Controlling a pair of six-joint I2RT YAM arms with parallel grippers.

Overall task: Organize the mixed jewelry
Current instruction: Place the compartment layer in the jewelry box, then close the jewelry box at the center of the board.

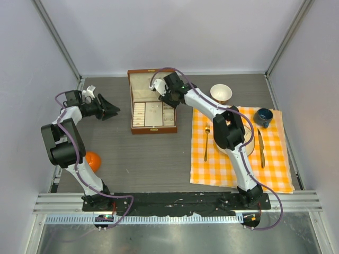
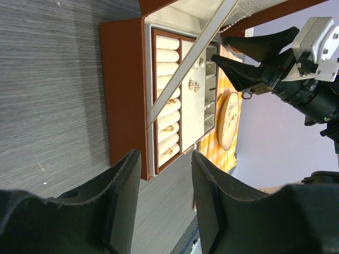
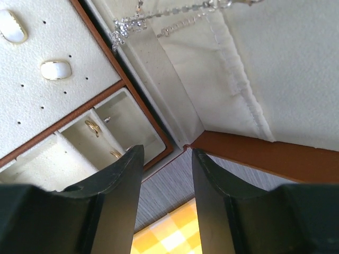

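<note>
The brown wooden jewelry box (image 1: 153, 128) stands open, its cream lid raised at the back. A thin silvery chain (image 3: 159, 20) lies against the lid lining. Pale studs (image 3: 55, 69) sit on the dotted pad, and gold rings (image 3: 94, 127) lie in the small compartments. More rings (image 2: 169, 128) are tucked in the ring rolls. My right gripper (image 3: 167, 151) hovers over the box's rear right corner, open, with nothing between its fingers; it also shows as a gripper (image 2: 222, 50) above the box. My left gripper (image 2: 165, 159) is open and empty, left of the box.
A yellow checked cloth (image 1: 275, 169) lies right of the box, carrying a gold fork (image 1: 206, 142), a knife (image 1: 260, 147), a plate (image 2: 229, 120) and a blue cup (image 1: 263, 117). A white bowl (image 1: 221, 93) sits behind it. An orange ball (image 1: 93, 160) rests by the left arm.
</note>
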